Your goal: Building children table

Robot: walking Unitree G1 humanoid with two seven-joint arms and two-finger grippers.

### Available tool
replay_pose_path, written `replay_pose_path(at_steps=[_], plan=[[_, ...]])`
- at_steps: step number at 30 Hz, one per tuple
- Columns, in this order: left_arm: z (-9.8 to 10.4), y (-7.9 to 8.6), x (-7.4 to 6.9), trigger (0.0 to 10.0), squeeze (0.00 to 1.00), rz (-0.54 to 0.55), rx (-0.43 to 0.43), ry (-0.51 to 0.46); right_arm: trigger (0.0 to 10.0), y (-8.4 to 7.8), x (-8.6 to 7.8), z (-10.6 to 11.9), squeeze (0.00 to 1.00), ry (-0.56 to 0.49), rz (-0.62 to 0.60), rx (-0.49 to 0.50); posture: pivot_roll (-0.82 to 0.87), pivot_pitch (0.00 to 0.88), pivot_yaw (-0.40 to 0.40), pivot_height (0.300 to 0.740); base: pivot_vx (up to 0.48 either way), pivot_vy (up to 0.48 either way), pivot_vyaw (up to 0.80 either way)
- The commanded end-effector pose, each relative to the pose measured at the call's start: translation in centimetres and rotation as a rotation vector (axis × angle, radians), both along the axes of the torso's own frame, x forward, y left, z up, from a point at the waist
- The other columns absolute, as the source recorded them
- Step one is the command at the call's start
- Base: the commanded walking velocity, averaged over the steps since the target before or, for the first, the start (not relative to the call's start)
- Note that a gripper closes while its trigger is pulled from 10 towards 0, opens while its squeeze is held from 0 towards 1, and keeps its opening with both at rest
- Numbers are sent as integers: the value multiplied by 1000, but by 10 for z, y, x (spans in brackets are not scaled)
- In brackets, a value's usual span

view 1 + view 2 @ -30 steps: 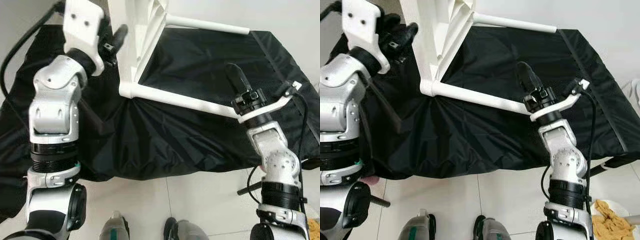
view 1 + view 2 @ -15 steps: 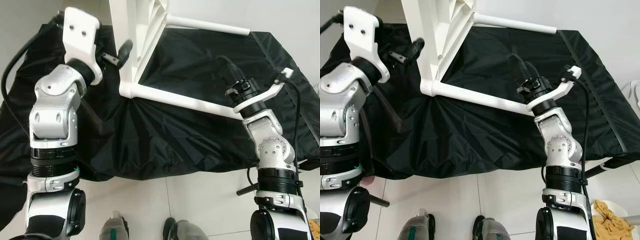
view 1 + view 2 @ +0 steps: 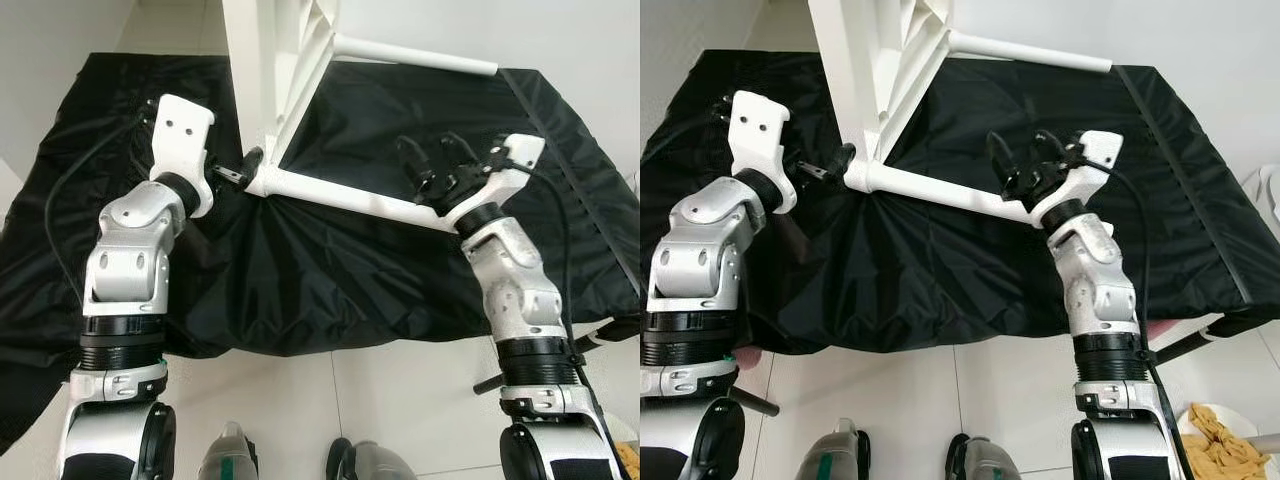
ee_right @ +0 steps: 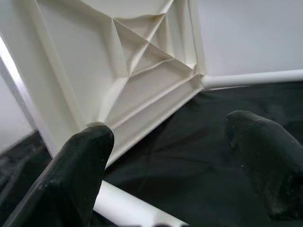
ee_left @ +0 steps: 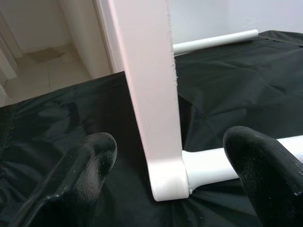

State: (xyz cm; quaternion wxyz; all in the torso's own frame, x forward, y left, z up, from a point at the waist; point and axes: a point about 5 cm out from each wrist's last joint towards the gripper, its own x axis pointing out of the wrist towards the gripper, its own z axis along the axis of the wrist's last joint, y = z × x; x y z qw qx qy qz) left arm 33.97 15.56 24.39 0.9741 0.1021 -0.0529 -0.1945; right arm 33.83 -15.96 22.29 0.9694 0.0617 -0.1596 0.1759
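Note:
The white tabletop stands on its edge on a black cloth. A near white leg runs rightward from its lower corner, and a far leg sticks out higher up. My left gripper is open at that lower corner; the left wrist view has the tabletop's edge between its fingers. My right gripper is open just above the near leg's right end. The right wrist view faces the ribbed underside.
The black cloth covers a low surface, with its front edge falling to a white tiled floor. My feet are by that edge. A dish of yellow stuff sits on the floor at the right, and a black rod at the left.
Both arms have come down. The left gripper dropped from beside the tabletop to its lower corner. The right gripper swung left over the near leg and opened wider.

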Motion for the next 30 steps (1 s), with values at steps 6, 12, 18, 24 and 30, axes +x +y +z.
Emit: replay_pose_path(at_steps=[6, 12, 18, 24, 30], plan=[[-6, 0, 7, 10000, 0, 195, -38, -47, 10000, 5, -1, -16, 0, -45, -60, -96, 76, 32, -32, 740, 0, 0, 0], [-21, -5, 13, 10000, 0, 210, -60, 9, 10000, 2, -3, -27, 0, -73, -153, -79, 53, 32, -21, 740, 0, 0, 0], [-29, -8, 16, 10000, 0, 211, -69, 49, 10000, 3, -3, -30, 0, -66, -158, -81, 53, 38, -23, 740, 0, 0, 0], [-25, 3, 27, 10000, 0, 302, -62, 53, 10000, 5, -4, -27, 0, -90, -151, -84, 49, 40, -22, 740, 0, 0, 0], [-18, 12, 38, 10000, 0, 357, -47, 15, 10000, 5, -6, -24, 0, -130, -137, -85, 56, 49, -31, 740, 0, 0, 0]])
